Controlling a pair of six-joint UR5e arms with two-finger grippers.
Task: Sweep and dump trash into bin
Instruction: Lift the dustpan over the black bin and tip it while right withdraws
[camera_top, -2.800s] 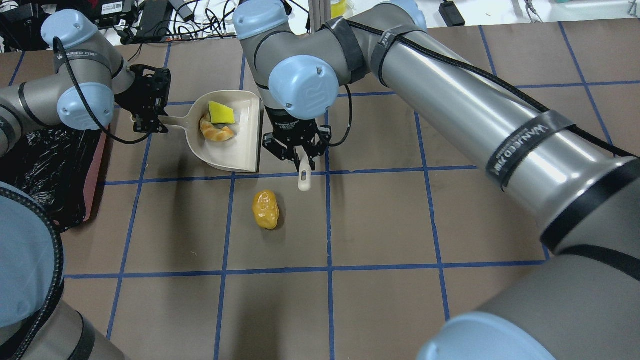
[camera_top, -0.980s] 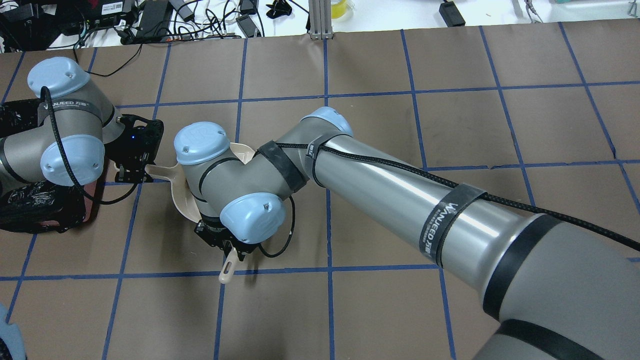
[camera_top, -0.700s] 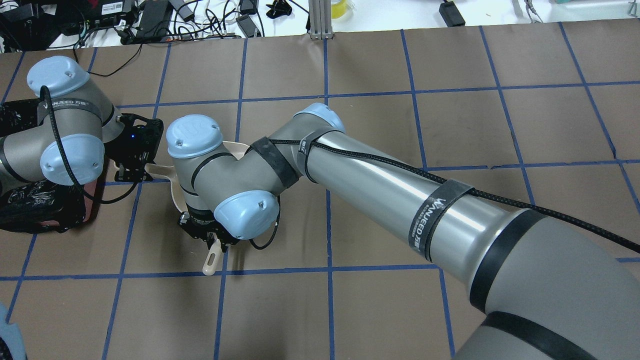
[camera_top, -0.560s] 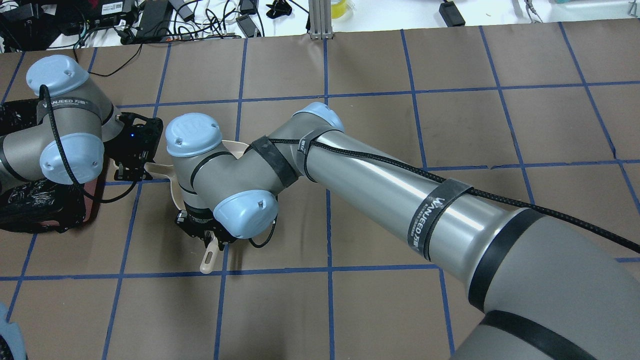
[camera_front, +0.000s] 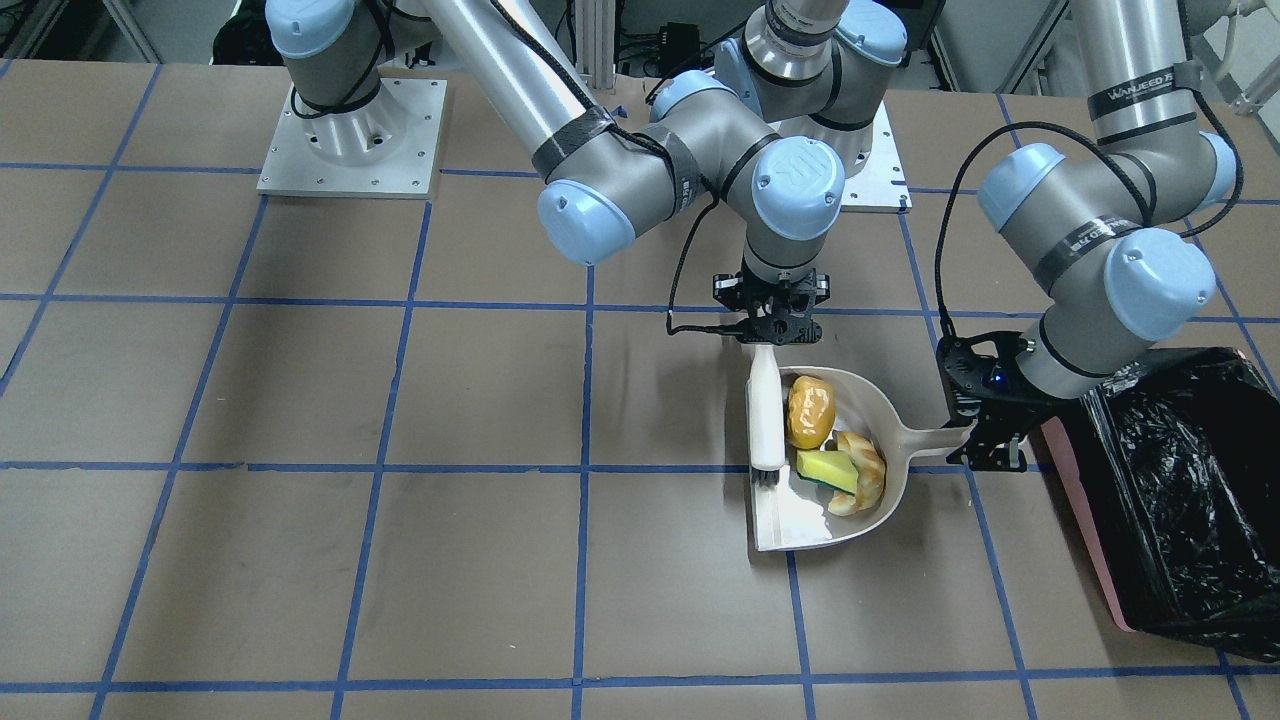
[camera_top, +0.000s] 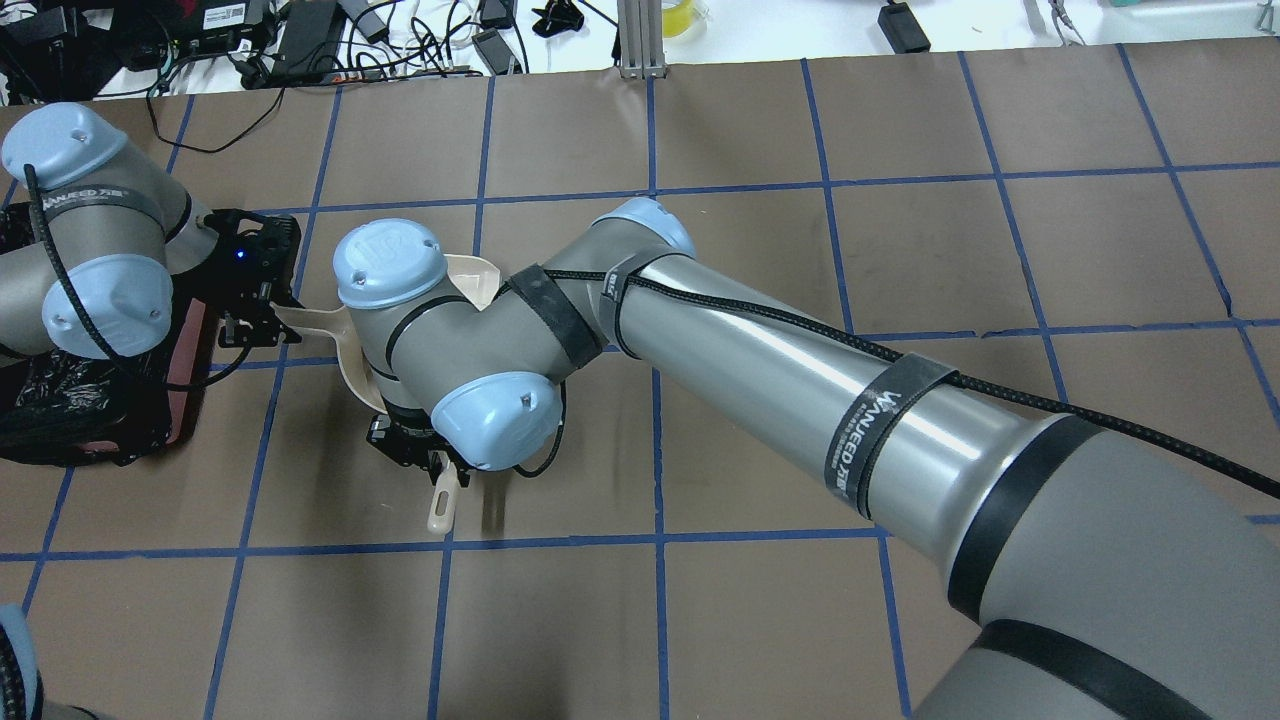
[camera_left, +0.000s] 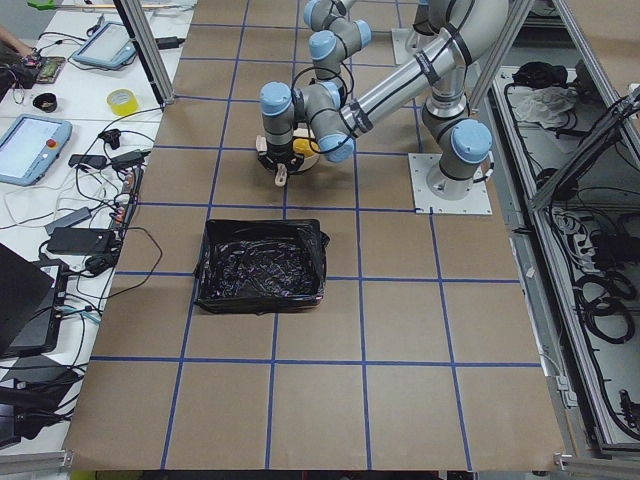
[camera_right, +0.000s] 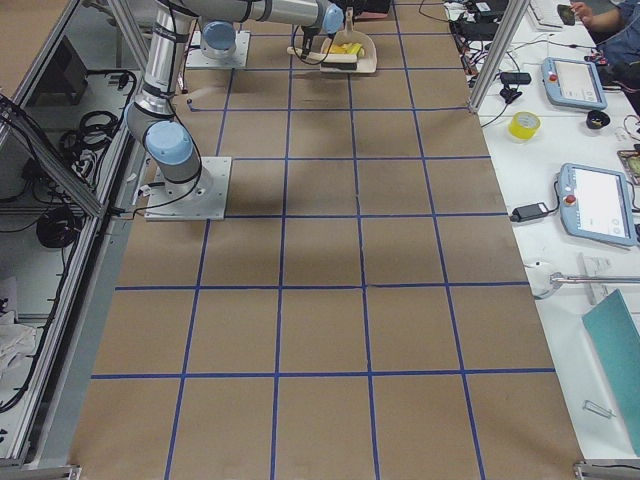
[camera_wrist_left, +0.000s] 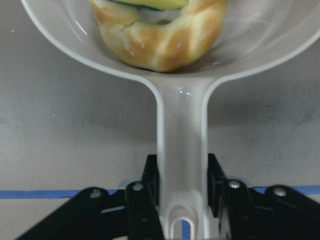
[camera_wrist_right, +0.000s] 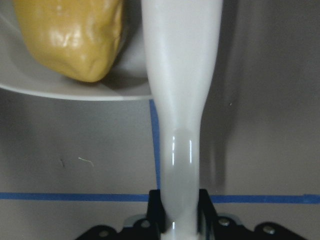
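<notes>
The cream dustpan (camera_front: 880, 400) lies on the table with the orange-yellow potato lump (camera_front: 810, 412) and the croissant piece (camera_front: 866, 478) with its yellow-green wedge (camera_front: 826, 467) inside. My left gripper (camera_front: 985, 432) is shut on the dustpan handle (camera_wrist_left: 181, 140); the croissant (camera_wrist_left: 165, 37) shows just beyond it. My right gripper (camera_front: 778, 325) is shut on the white brush handle (camera_wrist_right: 181, 100), bristles (camera_front: 768, 478) at the pan's open edge, beside the potato (camera_wrist_right: 70, 35). The bin (camera_front: 1085, 520), pink with a black bag, stands just outside my left gripper.
In the overhead view my right arm covers most of the dustpan (camera_top: 470, 278), and the brush handle tip (camera_top: 442, 508) sticks out below the right gripper (camera_top: 420, 455). The bin (camera_top: 190, 375) is at the view's left edge. Cables and devices lie beyond the far edge.
The potato lump went from the table into the dustpan. In the last second my left gripper shifted left toward the bin with the dustpan handle; my right gripper drifted with the brush.
</notes>
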